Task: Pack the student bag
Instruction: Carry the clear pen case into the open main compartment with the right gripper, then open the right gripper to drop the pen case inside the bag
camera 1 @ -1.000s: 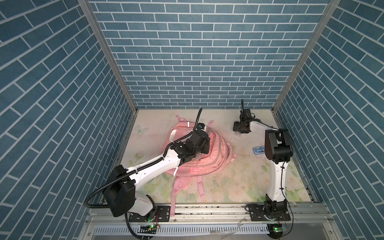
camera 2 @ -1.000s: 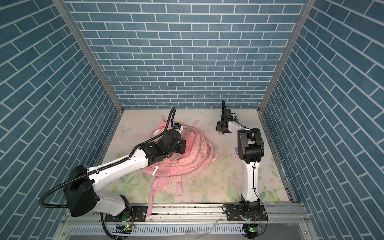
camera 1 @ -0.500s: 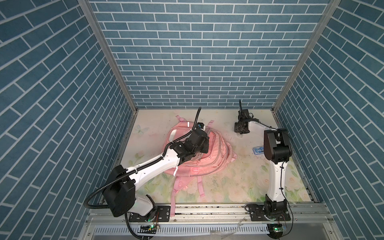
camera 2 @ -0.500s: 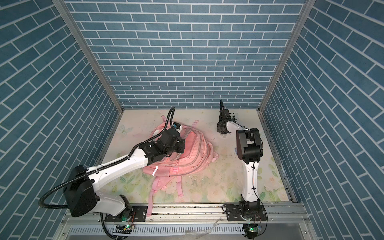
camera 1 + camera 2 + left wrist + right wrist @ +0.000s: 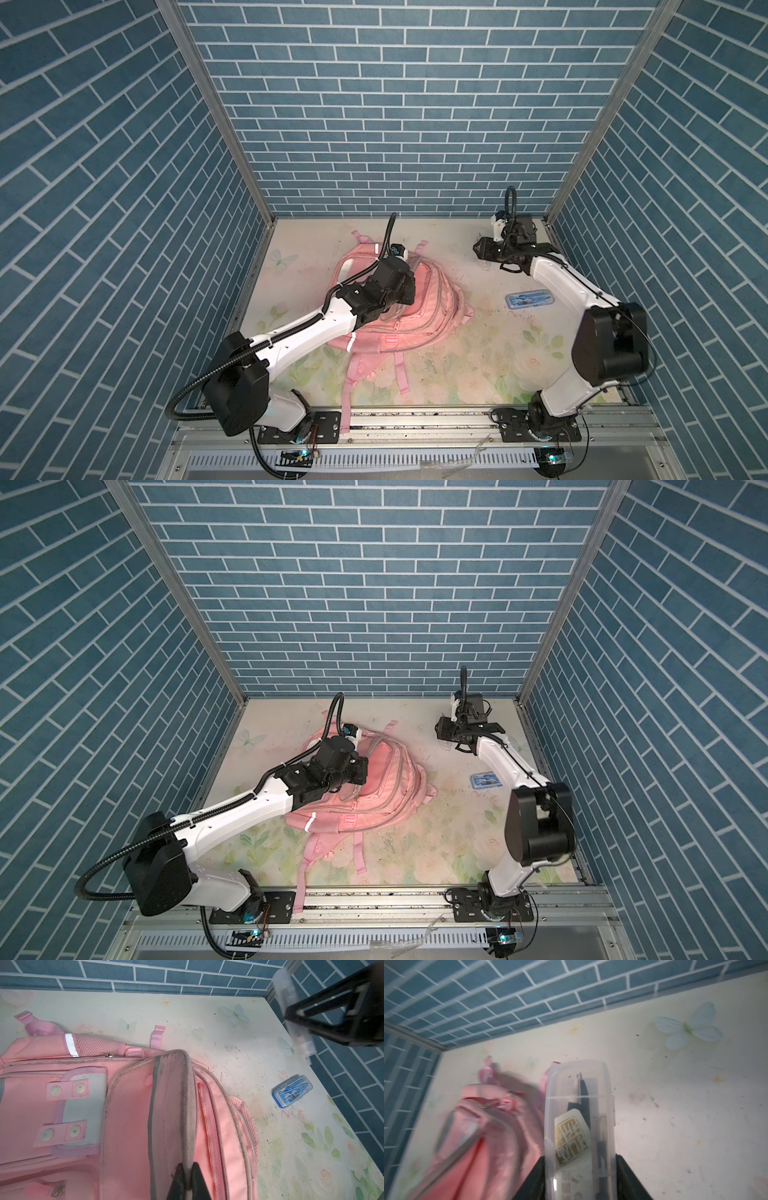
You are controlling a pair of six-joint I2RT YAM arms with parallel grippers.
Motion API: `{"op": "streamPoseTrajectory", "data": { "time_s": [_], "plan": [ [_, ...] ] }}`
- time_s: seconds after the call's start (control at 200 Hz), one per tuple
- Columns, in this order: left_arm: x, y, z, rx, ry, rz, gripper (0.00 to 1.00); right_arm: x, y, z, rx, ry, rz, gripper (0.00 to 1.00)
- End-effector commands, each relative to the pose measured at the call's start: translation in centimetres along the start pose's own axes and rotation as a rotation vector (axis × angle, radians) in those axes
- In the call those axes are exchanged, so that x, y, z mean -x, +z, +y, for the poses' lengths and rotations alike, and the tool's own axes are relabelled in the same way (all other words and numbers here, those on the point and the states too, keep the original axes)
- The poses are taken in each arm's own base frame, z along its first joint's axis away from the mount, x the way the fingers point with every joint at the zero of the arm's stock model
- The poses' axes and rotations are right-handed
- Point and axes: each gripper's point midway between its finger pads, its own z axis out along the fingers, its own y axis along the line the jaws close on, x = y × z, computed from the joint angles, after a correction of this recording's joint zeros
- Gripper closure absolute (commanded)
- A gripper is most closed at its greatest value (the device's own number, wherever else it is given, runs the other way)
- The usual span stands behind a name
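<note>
The student bag (image 5: pixel 428 307) (image 5: pixel 386 783) is a large pink backpack lying flat in the middle of the table. My left gripper (image 5: pixel 188 1165) is shut on the grey-piped rim of its opened flap (image 5: pixel 172 1088) and holds that rim raised, so a pocket gapes. In both top views the left wrist hides those fingers. My right gripper (image 5: pixel 580 1159) (image 5: pixel 482 249) hovers at the back right, shut on a clear plastic case (image 5: pixel 579 1105) (image 5: pixel 291 1012) with a gold-printed card and dark pen-like pieces inside. The bag (image 5: pixel 477 1136) shows blurred beside the case.
A small blue-and-clear case (image 5: pixel 530 299) (image 5: pixel 485 780) (image 5: pixel 292 1091) lies on the floral table right of the bag, under the right forearm. The bag's straps (image 5: pixel 399 370) trail toward the front rail. Blue brick walls close in the back and both sides.
The right gripper's jaws have narrowed onto the clear case, and it has drifted slightly right. The left arm has barely moved, still holding the flap rim.
</note>
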Motion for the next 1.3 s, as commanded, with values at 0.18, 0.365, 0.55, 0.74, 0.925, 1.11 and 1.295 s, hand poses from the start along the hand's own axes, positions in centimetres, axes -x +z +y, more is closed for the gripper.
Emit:
{"op": "streamPoseTrajectory", "data": {
  "time_s": [0.18, 0.365, 0.55, 0.74, 0.925, 1.11, 1.295],
  "plan": [
    [3.4, -1.2, 0.0, -0.028, -0.074, -0.137, 1.00, -7.9, -1.7, 10.4, 0.336, 0.281, 0.086, 0.71],
    [3.5, -1.8, 0.4, -0.053, -0.129, -0.180, 1.00, -10.0, -1.0, 14.9, 0.475, 0.344, 0.126, 0.72],
    [3.3, -1.7, 0.2, -0.080, -0.151, -0.187, 1.00, -10.8, 0.0, 17.0, 0.517, 0.387, 0.160, 0.72],
    [3.2, -1.8, 0.2, -0.093, -0.175, -0.193, 1.00, -12.5, 2.9, 16.8, 0.480, 0.518, 0.192, 0.70],
    [3.9, -2.7, 0.6, -0.085, -0.191, -0.233, 1.00, -13.7, 4.8, 16.4, 0.442, 0.581, 0.179, 0.68],
    [3.5, -2.2, 0.0, -0.110, -0.186, -0.208, 1.00, -14.8, 6.8, 17.1, 0.377, 0.528, 0.228, 0.54],
    [3.4, -2.2, 0.1, -0.102, -0.173, -0.199, 1.00, -13.3, 5.7, 16.5, 0.307, 0.384, 0.185, 0.34]
  ]
}}
